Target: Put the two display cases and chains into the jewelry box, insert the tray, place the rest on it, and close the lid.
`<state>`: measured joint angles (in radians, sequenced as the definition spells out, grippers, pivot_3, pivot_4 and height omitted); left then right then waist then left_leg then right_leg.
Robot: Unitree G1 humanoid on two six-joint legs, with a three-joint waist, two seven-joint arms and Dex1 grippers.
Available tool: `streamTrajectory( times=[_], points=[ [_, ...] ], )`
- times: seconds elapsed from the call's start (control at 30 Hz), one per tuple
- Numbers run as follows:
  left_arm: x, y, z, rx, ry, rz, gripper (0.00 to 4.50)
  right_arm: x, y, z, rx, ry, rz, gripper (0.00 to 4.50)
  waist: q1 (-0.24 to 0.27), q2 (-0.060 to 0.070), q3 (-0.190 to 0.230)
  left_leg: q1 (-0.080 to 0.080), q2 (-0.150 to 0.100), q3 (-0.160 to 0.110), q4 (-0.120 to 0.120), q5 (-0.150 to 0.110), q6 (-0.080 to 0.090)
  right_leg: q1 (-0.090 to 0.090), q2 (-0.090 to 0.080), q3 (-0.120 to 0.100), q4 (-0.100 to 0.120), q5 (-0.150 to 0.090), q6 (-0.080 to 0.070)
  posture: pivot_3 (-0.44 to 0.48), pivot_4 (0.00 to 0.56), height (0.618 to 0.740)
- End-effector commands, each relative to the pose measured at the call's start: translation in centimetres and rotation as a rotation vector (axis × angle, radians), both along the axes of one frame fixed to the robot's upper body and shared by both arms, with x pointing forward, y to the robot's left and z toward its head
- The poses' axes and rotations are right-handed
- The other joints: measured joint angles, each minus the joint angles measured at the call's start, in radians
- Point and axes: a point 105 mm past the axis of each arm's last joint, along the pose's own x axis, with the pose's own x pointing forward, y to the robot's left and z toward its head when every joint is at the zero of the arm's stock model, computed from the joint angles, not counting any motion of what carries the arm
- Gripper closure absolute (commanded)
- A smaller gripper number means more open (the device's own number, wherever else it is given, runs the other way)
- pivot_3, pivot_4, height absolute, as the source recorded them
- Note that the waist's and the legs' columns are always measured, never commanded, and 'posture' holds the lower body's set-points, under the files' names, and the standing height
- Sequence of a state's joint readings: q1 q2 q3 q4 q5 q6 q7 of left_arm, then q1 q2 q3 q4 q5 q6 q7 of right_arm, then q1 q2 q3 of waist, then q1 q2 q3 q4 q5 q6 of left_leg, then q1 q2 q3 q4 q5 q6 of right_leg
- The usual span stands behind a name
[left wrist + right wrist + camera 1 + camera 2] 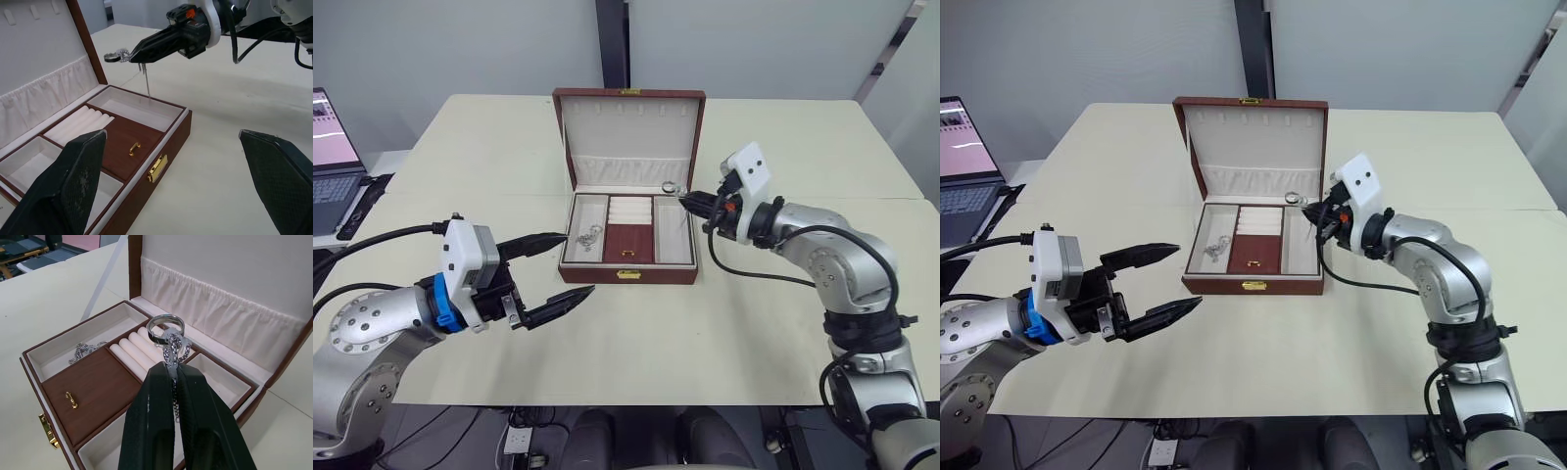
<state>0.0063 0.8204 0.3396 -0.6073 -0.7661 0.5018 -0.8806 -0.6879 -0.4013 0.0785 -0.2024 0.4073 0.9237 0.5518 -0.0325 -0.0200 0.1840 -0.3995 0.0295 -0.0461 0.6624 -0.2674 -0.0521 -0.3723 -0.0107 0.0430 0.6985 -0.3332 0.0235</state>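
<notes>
Box: on table, lid up, tray seated inside. Chain, first: in tray's left compartment. Chain, ringed: pinched in right gripper, jaws clenched, above the right compartment. Left gripper: jaws released, empty, just left of box. Advice: lower over the right compartment until the dangling end settles, then release.
</notes>
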Motion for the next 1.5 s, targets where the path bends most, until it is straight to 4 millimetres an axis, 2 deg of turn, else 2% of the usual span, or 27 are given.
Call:
streamTrajectory(
  times=[0.03,0.37,0.7,0.73,0.77,1.03,1.17,1.3,1.43,1.5],
  points=[
    [0.0,-0.3,0.2,-0.015,-0.006,-0.006,0.0,0.3,0.2,0.5,-0.01,-0.04,-0.002,4.46,0.0,0.0,0.0,0.0,0.0,0.0,0.0,0.0,0.0,0.0,0.0,0.0,0.0,0.0,0.0,0.0,0.15,0.74],
    [0.0,-0.3,-0.1,-0.017,0.0,0.005,0.0,0.3,-0.1,-2.1,-0.041,0.102,-0.016,4.46,0.0,0.0,0.0,0.0,0.0,0.0,0.0,0.0,0.0,0.0,0.0,0.0,0.0,0.0,0.0,0.0,0.15,0.74],
    [0.0,0.1,-0.3,-0.011,0.018,0.014,0.0,0.2,-0.5,-2.7,-0.047,0.155,-0.039,4.46,0.0,0.0,0.0,0.0,0.0,0.0,0.0,0.0,0.0,0.0,0.0,0.0,0.0,0.0,0.0,0.0,0.15,0.74],
    [0.0,0.2,-0.2,-0.014,0.026,0.017,0.0,0.4,-0.8,-2.7,-0.049,0.153,-0.054,3.89,0.0,0.0,0.0,0.0,0.0,0.0,0.0,0.0,0.0,0.0,0.0,0.0,0.0,0.0,0.0,0.0,0.15,0.74],
    [0.0,0.3,-0.2,-0.016,0.031,0.019,0.0,0.5,-1.1,-2.6,-0.052,0.151,-0.064,3.73,0.0,0.0,0.0,0.0,0.0,0.0,0.0,0.0,0.0,0.0,0.0,0.0,0.0,0.0,0.0,0.0,0.15,0.74],
    [1.4,2.9,-0.3,-0.027,0.068,0.179,0.0,0.6,-3.4,-0.4,-0.058,0.003,-0.078,1.64,0.0,0.0,0.0,0.0,0.0,0.0,0.0,0.0,0.0,0.0,0.0,0.0,0.0,0.0,0.0,0.0,0.15,0.74],
    [1.7,4.5,-0.1,-0.025,0.07,0.26,0.0,-0.6,-4.5,0.3,-0.125,-0.115,0.002,1.64,0.001,0.0,0.0,-0.001,0.0,0.0,0.0,0.0,0.0,0.0,0.0,0.0,-0.001,0.0,0.0,0.0,0.15,0.74],
    [1.6,7.2,-0.4,0.001,0.106,0.354,0.0,-1.4,-6.9,0.9,-0.16,-0.161,0.02,1.64,0.0,0.0,0.0,0.0,0.0,0.0,0.0,0.0,0.0,0.0,-0.001,0.0,-0.001,0.0,0.0,0.0,0.15,0.74],
    [2.2,10.9,-1.7,0.045,0.124,0.49,0.0,-1.3,-10.6,0.7,-0.308,-0.213,-0.024,1.64,0.0,0.0,0.0,0.0,0.0,0.0,-0.001,0.0,0.0,0.0,-0.002,-0.001,-0.001,0.0,0.0,0.0,0.15,0.74],
    [2.6,11.8,-2.2,0.047,0.116,0.532,0.0,-1.1,-11.7,0.3,-0.366,-0.234,-0.035,1.64,0.001,0.0,0.0,0.0,0.0,0.001,-0.001,0.0,0.0,0.0,-0.003,-0.001,-0.001,0.0,0.0,0.0,0.15,0.74]
  ],
)
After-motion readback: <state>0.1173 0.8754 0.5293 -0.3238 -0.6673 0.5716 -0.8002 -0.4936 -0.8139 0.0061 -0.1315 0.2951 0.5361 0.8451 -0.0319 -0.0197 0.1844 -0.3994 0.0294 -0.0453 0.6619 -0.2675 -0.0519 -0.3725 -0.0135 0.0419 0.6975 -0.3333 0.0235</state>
